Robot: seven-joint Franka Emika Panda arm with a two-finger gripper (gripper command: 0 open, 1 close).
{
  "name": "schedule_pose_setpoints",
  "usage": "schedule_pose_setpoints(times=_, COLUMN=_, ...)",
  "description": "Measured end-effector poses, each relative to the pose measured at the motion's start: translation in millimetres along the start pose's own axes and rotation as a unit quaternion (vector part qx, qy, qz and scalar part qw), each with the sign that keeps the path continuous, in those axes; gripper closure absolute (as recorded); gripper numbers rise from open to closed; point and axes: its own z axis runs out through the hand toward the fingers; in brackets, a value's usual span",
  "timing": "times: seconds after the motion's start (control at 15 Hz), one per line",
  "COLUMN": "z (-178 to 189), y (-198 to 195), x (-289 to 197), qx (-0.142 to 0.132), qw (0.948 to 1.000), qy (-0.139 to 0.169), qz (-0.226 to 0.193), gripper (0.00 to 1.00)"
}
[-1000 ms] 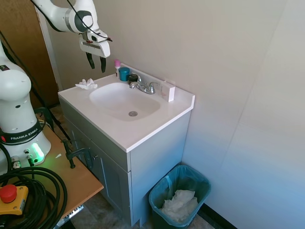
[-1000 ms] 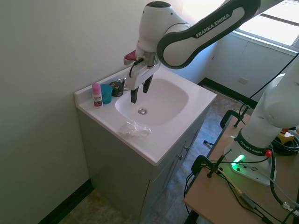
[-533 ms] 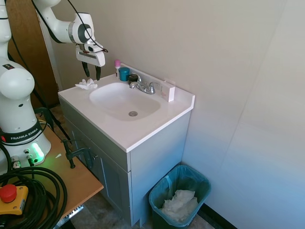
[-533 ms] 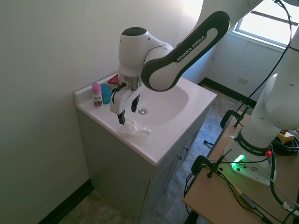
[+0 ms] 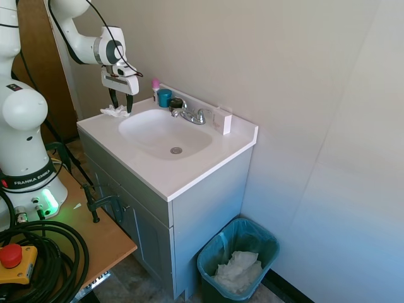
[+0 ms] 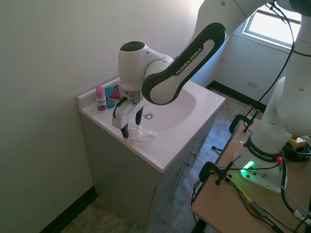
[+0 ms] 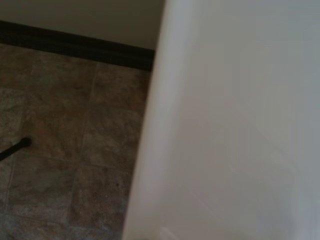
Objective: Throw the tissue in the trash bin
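The gripper (image 5: 120, 105), fingers spread, straddles the tissue (image 5: 113, 112) on the vanity top at the basin's 10 o'clock. Nothing is grasped yet. Lifting, carrying and dropping into the trash bin (image 5: 238, 263) remain.

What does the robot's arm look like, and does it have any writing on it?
The arm is glossy white with rounded joints and a dark grey band that reads FRANKA EMIKA in white letters. At its end sits a white gripper with two thin black fingers. A thin black cable runs along the arm.
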Motion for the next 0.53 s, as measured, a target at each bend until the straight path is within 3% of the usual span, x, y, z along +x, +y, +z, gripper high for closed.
schedule_pose_setpoints(times=0.53, z=5.0, y=-7.2, x=4.8, qx=-0.003, qw=0.9999, qy=-0.008, qz=0.015, gripper=1.0)
